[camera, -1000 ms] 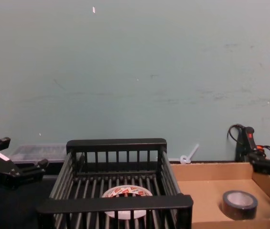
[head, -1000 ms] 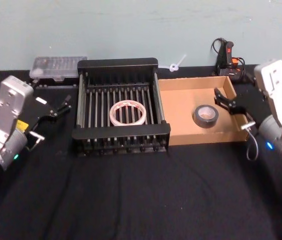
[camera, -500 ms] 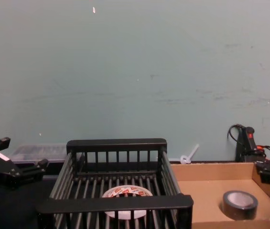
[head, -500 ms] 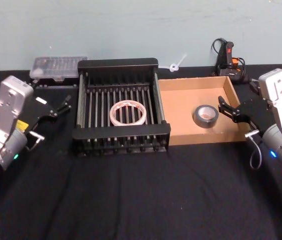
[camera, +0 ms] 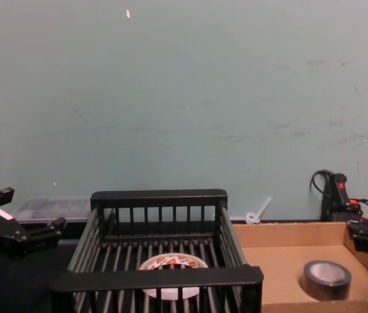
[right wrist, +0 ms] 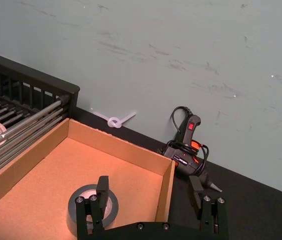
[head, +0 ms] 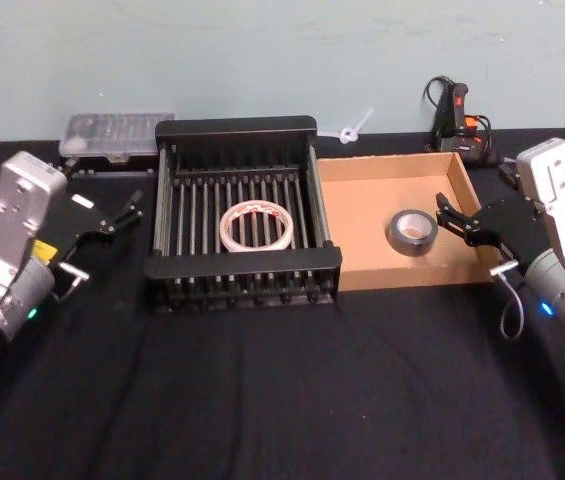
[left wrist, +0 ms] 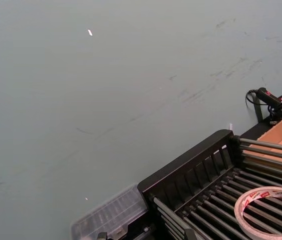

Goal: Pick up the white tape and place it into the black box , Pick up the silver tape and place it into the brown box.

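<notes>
**Both rolls lie in their boxes, both arms stand clear**

The black-draped bench point(head: 282, 390) carries everything, and the black slatted plastic crate point(head: 167, 268) at its middle serves as the landmark. Just right of the crate, wall against wall, sits the shallow brown cardboard box point(head: 362, 185), so the two targets are side by side, one within each arm's reach.

The left gripper point(head: 122, 215) hovers left of the crate, outside its rim, its jaws apart and holding nothing; I judge it has no work left there. The right gripper point(head: 452, 215) hangs over the far-right wall of the cardboard box, well right of the crate. In the right wrist view its jaws stand apart and empty, one finger point(right wrist: 102, 186) lined up above the roll, the other beyond the box wall, which reads as a release posture.

Behind the crate lie a clear plastic case point(head: 117, 133) to the left and a black glue gun point(head: 457, 110) far to the right; neither matters here.

The flat white roll of tape with red print point(head: 257, 225) rests flat on the crate's barred floor, near the centre. The plain grey-silver roll of tape point(head: 412, 232) lies flat on the cardboard floor, right of the crate and untouched by the jaws. Both placements look complete.
</notes>
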Action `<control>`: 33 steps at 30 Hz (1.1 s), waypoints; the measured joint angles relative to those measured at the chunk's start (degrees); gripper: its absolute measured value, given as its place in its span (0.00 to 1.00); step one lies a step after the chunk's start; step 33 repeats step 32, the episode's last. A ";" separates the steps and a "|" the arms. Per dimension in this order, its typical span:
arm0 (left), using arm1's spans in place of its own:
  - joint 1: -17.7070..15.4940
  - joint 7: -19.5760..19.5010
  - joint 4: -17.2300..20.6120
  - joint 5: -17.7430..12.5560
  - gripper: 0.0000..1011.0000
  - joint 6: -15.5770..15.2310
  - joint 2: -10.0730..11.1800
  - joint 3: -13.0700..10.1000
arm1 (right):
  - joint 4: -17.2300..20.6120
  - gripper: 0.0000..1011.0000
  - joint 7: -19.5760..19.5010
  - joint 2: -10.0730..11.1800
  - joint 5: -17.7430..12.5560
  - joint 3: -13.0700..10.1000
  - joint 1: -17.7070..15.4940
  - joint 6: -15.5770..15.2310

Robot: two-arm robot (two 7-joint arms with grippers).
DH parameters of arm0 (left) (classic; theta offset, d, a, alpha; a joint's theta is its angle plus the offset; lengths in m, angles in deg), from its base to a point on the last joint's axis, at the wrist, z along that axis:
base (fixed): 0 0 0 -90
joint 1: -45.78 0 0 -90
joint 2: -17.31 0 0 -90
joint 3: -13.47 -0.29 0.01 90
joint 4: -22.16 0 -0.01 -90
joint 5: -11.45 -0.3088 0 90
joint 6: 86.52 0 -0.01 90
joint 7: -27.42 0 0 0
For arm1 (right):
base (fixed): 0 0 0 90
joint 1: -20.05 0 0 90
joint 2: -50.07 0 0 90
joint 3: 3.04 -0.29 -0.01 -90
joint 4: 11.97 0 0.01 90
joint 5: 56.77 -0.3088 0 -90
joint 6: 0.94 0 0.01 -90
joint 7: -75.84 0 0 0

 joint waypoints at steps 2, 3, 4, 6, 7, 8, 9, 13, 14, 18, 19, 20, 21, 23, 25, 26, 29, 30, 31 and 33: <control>0.00 0.00 0.00 0.00 0.99 0.00 0.00 0.00 | -0.01 0.99 0.00 0.01 0.00 0.02 0.00 0.02; 0.00 0.00 0.00 0.00 0.99 0.00 0.00 0.00 | -0.02 0.99 0.00 0.01 0.01 0.03 0.00 0.03; 0.00 0.00 0.00 0.00 0.99 0.00 0.00 0.00 | -0.02 0.99 0.00 0.02 0.02 0.03 0.00 0.04; 0.00 0.00 0.00 0.00 0.99 0.00 0.00 0.00 | -0.03 0.99 0.00 0.03 0.03 0.05 0.00 0.06; 0.00 0.00 0.00 0.00 0.99 0.00 0.00 0.00 | -0.04 0.99 0.00 0.04 0.03 0.05 0.00 0.06; 0.00 0.00 0.00 0.00 0.99 0.00 0.00 0.00 | -0.04 0.99 0.00 0.04 0.03 0.06 0.00 0.07; 0.00 0.00 0.00 0.00 0.99 0.00 0.00 0.00 | -0.05 0.99 0.00 0.04 0.04 0.06 0.00 0.08; 0.00 0.00 0.00 0.00 0.99 0.00 0.00 0.00 | -0.06 0.99 0.00 0.07 0.04 0.09 0.00 0.10; 0.00 0.00 0.00 0.00 0.99 0.00 0.00 0.00 | -0.06 0.99 0.00 0.07 0.04 0.09 0.00 0.10; 0.00 0.00 0.00 0.00 0.99 0.00 0.00 0.00 | -0.06 0.99 0.00 0.08 0.04 0.12 0.00 0.13; 0.00 0.00 0.00 0.00 0.99 0.00 0.00 0.00 | -0.06 0.99 0.00 0.08 0.04 0.12 0.00 0.13; 0.00 0.00 0.00 0.00 0.99 0.00 0.00 0.00 | -0.06 0.99 0.00 0.08 0.04 0.13 0.00 0.15; 0.00 0.00 0.00 0.00 0.99 0.00 0.00 0.00 | -0.06 0.99 0.00 0.08 0.04 0.13 0.00 0.15; 0.00 0.00 0.00 0.00 0.99 0.00 0.00 0.00 | -0.06 0.99 0.00 0.08 0.04 0.13 0.00 0.16; 0.00 0.00 0.00 0.00 0.99 0.00 0.00 0.00 | -0.06 0.99 0.00 0.08 0.04 0.13 0.00 0.16; 0.00 0.00 0.00 0.00 0.99 0.00 0.00 0.00 | -0.06 0.99 0.00 0.08 0.04 0.13 0.00 0.16; 0.00 0.00 0.00 0.00 0.99 0.00 0.00 0.00 | -0.06 0.99 0.00 0.08 0.04 0.12 0.00 0.16; 0.00 0.00 0.00 0.00 0.99 0.00 0.00 0.00 | -0.06 0.99 0.00 0.08 0.04 0.13 0.00 0.17; 0.00 0.00 0.00 0.00 0.99 0.00 0.00 0.00 | -0.06 0.99 0.00 0.08 0.04 0.12 0.00 0.16; 0.00 0.00 0.00 0.00 0.99 0.00 0.00 0.00 | -0.06 0.99 0.00 0.08 0.04 0.12 0.00 0.17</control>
